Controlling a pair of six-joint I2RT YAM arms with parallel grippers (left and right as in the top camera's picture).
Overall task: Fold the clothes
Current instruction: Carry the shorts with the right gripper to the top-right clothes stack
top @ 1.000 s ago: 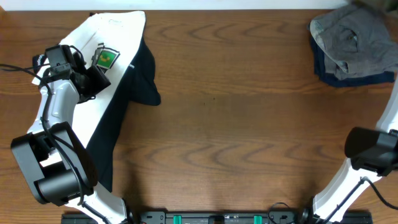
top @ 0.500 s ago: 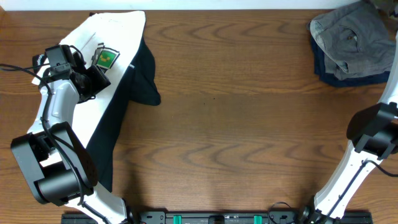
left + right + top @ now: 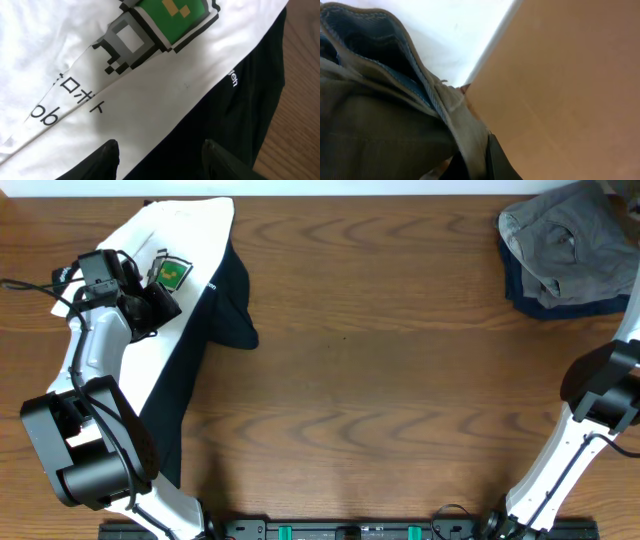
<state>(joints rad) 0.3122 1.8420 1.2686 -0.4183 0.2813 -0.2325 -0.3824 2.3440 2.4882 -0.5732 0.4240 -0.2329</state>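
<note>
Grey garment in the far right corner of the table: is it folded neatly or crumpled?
Crumpled. The grey garment lies in a bunched heap with uneven creases on top of a navy piece, showing no straight folded edges.

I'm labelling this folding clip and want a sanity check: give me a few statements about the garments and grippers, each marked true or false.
1. The white T-shirt lies partly over a black garment. True.
2. The left gripper is clamped on the T-shirt. False: its jaws stand open above it.
3. The khaki-grey garment sits mid-table. False: it is at the far right corner, on a navy piece.
4. The right gripper is shut on the khaki-grey garment's edge. True.
</note>
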